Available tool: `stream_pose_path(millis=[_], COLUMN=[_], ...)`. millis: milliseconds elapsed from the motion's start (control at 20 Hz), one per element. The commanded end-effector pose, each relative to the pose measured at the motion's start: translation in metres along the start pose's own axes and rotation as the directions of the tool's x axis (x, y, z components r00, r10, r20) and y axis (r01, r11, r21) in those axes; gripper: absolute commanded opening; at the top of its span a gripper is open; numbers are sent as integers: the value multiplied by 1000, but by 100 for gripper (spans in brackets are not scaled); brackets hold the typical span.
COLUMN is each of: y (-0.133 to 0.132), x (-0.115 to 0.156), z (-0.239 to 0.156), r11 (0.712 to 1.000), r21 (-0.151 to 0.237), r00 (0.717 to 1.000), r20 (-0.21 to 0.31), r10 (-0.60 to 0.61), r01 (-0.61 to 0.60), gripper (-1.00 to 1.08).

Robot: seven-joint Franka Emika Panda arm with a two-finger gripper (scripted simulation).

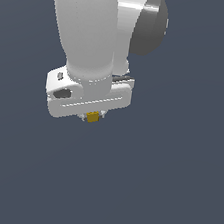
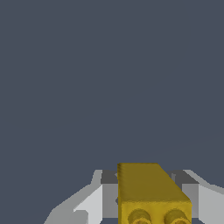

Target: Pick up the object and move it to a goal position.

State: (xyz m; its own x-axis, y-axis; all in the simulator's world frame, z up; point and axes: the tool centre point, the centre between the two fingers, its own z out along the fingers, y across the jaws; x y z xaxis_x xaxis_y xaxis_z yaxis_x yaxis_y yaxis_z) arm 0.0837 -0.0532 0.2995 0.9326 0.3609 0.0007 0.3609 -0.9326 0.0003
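The object is a small mustard-yellow block, showing just under the white gripper in the exterior view. In the wrist view the block sits between the two fingers, with two round studs on its near face. The fingers press against its sides, so the gripper is shut on it. The white arm rises above the hand, which hides most of the fingers in the exterior view. No goal marker shows in either view.
A plain dark grey-blue surface fills the background in both views. No other objects or edges show.
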Motion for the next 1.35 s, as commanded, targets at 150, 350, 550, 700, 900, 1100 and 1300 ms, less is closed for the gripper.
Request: stream_pose_path(millis=[150, 350, 550, 700, 900, 1100, 1300], y=[3, 5, 6, 7, 8, 8, 8], x=[7, 12, 16, 18, 20, 21, 21], z=[-46, -70, -87, -96, -103, -107, -107], r11=[1000, 1000, 1000, 1000, 1000, 1000, 1000], r21=[0, 0, 0, 0, 0, 0, 0], r00=[1000, 1000, 1000, 1000, 1000, 1000, 1000], r20=[1, 1, 1, 1, 1, 1, 1], r10=[0, 0, 0, 0, 0, 0, 0], r01=[0, 0, 0, 0, 0, 0, 0], gripper=[-100, -100, -100, -100, -100, -100, -100])
